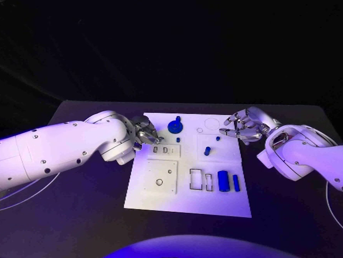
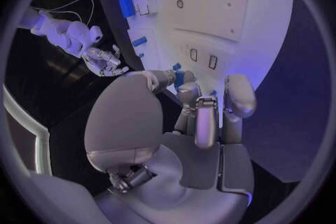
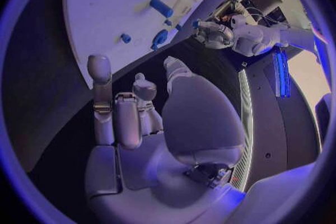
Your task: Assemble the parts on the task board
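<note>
On the head view, the board [image 1: 188, 185] lies mid-table; left hand [image 1: 146, 132] hovers at its far left edge near the round part [image 1: 175, 127], likely already holding a blue part, while right hand [image 1: 245, 124] waits off the far right edge, fingers apart, holding nothing. Left wrist: fingers [image 2: 203, 123] curl loosely over a blue part [image 2: 185, 77]; contact hidden, grip likely. Right wrist: fingers [image 3: 115, 112] spread, empty, board edge just beyond

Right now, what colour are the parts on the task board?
Blue parts on the white task board; clearest in the head view.
</note>
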You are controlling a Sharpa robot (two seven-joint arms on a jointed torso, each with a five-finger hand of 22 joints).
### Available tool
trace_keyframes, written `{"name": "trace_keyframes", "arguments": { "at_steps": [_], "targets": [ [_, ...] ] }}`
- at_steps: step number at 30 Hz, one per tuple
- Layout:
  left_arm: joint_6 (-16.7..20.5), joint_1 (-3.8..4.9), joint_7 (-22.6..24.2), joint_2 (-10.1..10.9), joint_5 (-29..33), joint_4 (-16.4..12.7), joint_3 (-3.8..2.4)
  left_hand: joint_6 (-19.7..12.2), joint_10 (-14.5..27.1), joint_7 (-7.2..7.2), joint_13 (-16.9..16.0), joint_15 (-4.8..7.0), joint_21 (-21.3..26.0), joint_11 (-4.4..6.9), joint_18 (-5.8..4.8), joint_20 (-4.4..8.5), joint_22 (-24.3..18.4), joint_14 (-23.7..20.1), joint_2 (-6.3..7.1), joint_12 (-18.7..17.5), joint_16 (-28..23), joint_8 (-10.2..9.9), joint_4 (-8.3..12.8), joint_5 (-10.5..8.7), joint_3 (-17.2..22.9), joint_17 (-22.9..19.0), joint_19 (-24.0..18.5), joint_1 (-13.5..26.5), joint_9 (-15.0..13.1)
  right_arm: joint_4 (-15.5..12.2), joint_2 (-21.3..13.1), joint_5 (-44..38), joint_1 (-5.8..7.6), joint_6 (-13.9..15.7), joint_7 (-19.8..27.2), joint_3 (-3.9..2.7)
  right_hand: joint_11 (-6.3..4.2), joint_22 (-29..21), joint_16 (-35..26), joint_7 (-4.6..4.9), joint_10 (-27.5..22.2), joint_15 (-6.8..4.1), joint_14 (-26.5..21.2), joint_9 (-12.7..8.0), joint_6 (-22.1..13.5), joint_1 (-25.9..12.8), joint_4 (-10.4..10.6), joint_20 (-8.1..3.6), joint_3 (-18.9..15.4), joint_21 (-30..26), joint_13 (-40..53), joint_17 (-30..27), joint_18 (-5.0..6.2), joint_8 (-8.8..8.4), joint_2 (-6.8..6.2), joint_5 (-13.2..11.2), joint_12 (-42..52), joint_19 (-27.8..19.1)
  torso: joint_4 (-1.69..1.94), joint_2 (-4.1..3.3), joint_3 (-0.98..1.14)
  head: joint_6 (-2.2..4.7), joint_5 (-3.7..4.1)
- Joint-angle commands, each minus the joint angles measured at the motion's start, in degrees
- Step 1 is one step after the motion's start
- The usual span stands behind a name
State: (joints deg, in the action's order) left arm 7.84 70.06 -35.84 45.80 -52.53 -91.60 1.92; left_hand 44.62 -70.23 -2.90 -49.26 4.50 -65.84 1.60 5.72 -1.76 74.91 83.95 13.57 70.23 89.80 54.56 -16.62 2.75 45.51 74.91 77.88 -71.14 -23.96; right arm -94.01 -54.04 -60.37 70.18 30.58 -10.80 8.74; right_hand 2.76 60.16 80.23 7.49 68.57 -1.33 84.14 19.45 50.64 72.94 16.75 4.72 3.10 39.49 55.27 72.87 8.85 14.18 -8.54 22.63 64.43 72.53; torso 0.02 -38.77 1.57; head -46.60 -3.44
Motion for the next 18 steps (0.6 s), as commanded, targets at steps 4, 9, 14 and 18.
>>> {"name": "trace_keyframes", "arguments": {
  "at_steps": [4,9,14,18],
  "targets": [
    [-20.19,3.13,-2.92,-2.59,10.37,4.67,0.26,1.17,0.13,-0.50,0.02,-0.35,1.76,-0.51,0.29,-0.42,2.79,6.05,-0.93,-0.46,0.20,-0.25,14.52,3.17,9.76,15.09,-1.70,2.23,-1.95,-0.09,0.08,-0.81,-0.04,-0.43,0.23,0.00,-0.06,-0.11,-0.28,-0.07,-0.34,-0.09,1.39,0.07,-0.45,0.12,-0.07,-0.03,-0.14,-0.32,0.00,-0.05,0.41,0.26,0.52,0.46,-0.13,-0.12,0.02,-0.02,0.00,-0.04,0.11],
    [-25.64,5.59,-3.61,-5.42,12.88,8.99,1.21,1.40,0.17,-0.58,-0.22,-0.43,2.05,-0.59,0.36,-0.50,2.87,6.05,-1.64,-0.44,0.20,-0.73,15.77,4.36,9.37,15.09,-2.01,3.05,-1.87,-0.10,0.09,-0.83,-0.04,-0.09,0.39,0.00,-0.07,-0.10,-0.28,-0.08,-0.34,-0.10,1.41,0.09,-0.47,0.28,-0.10,-0.04,-0.05,-0.34,-0.04,0.01,0.40,0.26,0.51,0.86,-0.13,-0.05,0.10,0.09,0.05,-0.17,0.12],
    [-28.12,7.33,-3.98,-8.62,14.11,13.37,2.38,1.44,0.41,-0.71,-0.22,-0.53,2.16,-0.70,0.38,-0.60,3.05,6.05,-2.50,-0.45,0.20,-1.15,16.95,5.35,9.04,15.09,-2.24,3.81,-1.87,-0.14,0.13,-0.89,-0.03,0.13,0.44,-0.01,-0.08,-0.12,-0.31,-0.08,-0.33,-0.10,1.40,0.10,-0.48,0.34,-0.10,-0.04,-0.02,-0.40,-0.04,-0.02,0.41,0.27,0.50,1.03,-0.12,-0.04,0.13,0.14,0.02,-0.28,0.10],
    [-27.60,7.81,-4.00,-10.10,12.63,14.85,2.68,1.64,0.16,-0.70,-0.84,-0.55,1.60,-0.70,0.30,-0.64,3.57,6.05,-3.24,0.13,0.20,-1.11,18.45,7.83,8.84,15.09,-1.99,5.33,-2.14,-0.24,0.07,-0.94,0.00,0.23,0.42,-0.01,-0.08,-0.13,-0.31,-0.08,-0.33,-0.10,1.40,0.10,-0.48,0.35,-0.10,-0.04,-0.01,-0.41,-0.05,-0.02,0.41,0.27,0.49,1.07,-0.13,-0.04,0.07,0.17,-0.07,-0.21,0.07]
  ]
}}
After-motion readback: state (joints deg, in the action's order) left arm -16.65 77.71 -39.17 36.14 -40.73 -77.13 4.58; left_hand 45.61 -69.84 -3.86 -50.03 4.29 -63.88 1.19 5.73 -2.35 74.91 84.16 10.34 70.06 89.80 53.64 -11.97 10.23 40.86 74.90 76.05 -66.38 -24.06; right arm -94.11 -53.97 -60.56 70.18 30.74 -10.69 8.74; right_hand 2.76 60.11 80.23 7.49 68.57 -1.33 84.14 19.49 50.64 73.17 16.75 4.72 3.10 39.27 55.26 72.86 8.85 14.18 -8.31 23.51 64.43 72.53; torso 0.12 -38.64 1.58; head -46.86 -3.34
